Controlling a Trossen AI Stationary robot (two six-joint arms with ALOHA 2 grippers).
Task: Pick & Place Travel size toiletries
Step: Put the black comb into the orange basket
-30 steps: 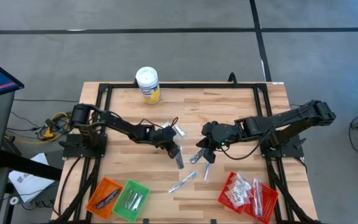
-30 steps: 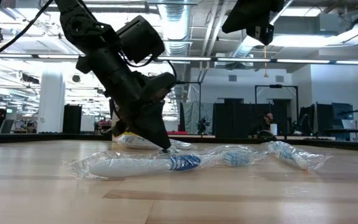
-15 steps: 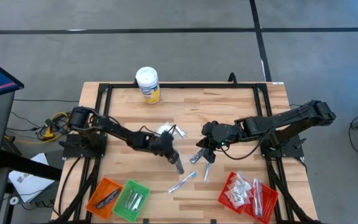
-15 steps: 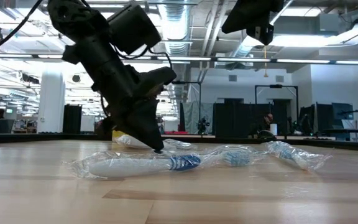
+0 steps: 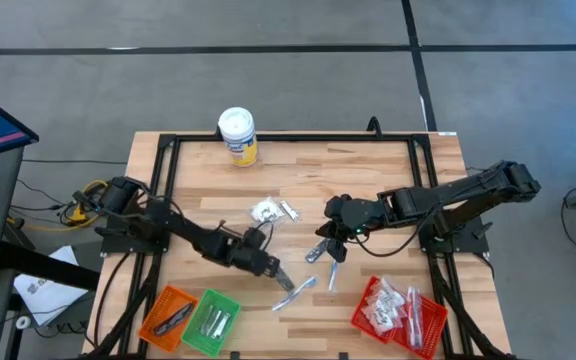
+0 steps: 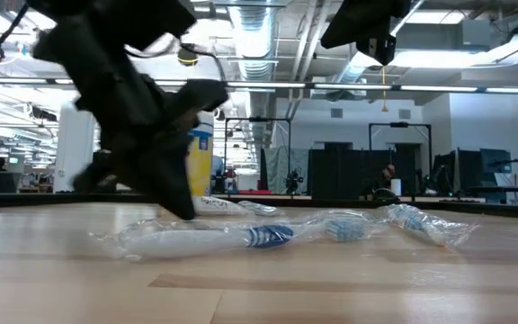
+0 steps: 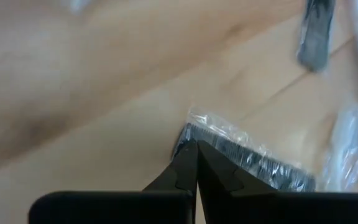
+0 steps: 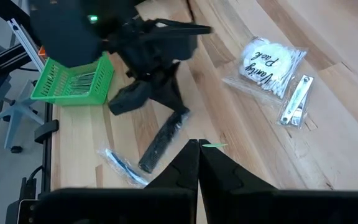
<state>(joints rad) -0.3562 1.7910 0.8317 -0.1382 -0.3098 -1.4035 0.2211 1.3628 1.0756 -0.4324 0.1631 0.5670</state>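
1. Since a second ago the left gripper (image 5: pixel 281 277) has swung from mid-table toward the near edge, dragging its load along.
2. Its jaws are clamped on a dark narrow stick (image 7: pixel 241 155) in crinkly clear wrap, held low, probably bound for the orange basket (image 5: pixel 211 320) nearby.
3. Beside it lies a slim silvery wrapped stick (image 5: pixel 294 292), glossy, flat on the wood.
4. Right gripper (image 5: pixel 330 252) waits mid-table, jaws together and empty, above more wrapped sticks.
5. Farther off: a white sachet (image 5: pixel 265 211), then the yellow canister (image 5: pixel 238 137).
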